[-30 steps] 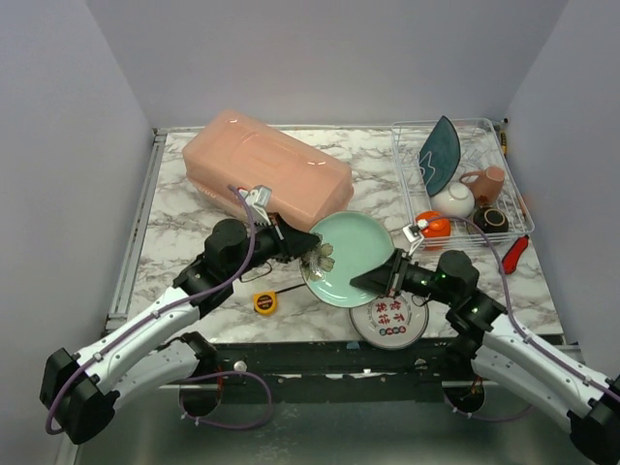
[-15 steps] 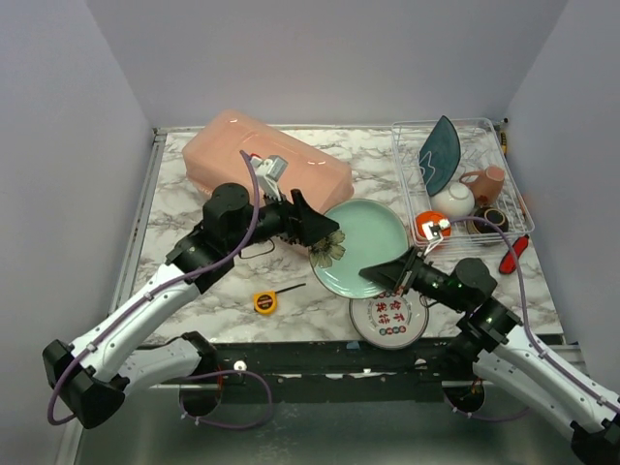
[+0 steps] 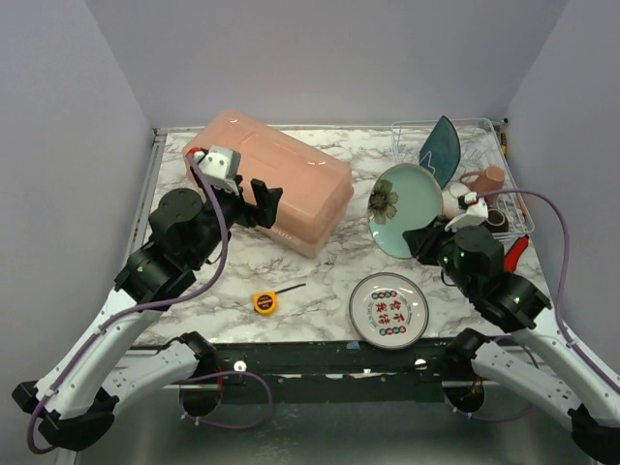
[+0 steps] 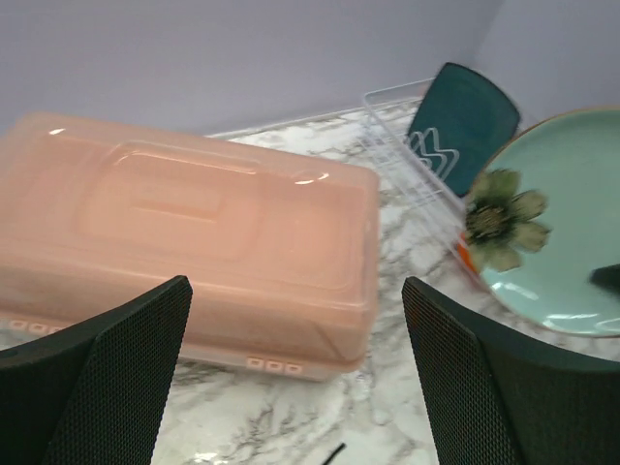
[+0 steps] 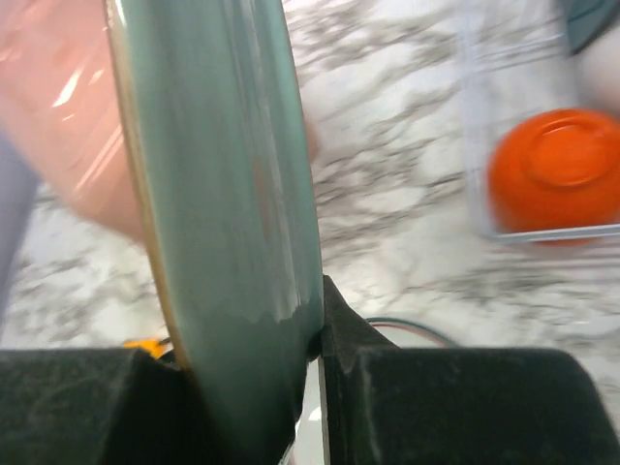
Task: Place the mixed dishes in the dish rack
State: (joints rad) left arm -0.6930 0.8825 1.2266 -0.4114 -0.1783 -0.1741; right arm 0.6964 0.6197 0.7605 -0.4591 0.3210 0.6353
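Note:
My right gripper is shut on the lower rim of the round pale-green plate with a flower print. The plate stands nearly on edge, in the air, just left of the dish rack. In the right wrist view the plate is pinched edge-on in that gripper. The rack holds a teal square plate, a pinkish mug and an orange bowl. My left gripper hangs open over the pink tub, nothing between its fingers.
The big pink tub lies at the back left. A yellow tape measure sits near the front edge. A round white plate with red and green marks lies at the front. A red-handled tool rests in front of the rack's right corner.
My left gripper opened, let go of the green plate and pulled back left. The right gripper carried the plate right toward the rack and tipped it upright.

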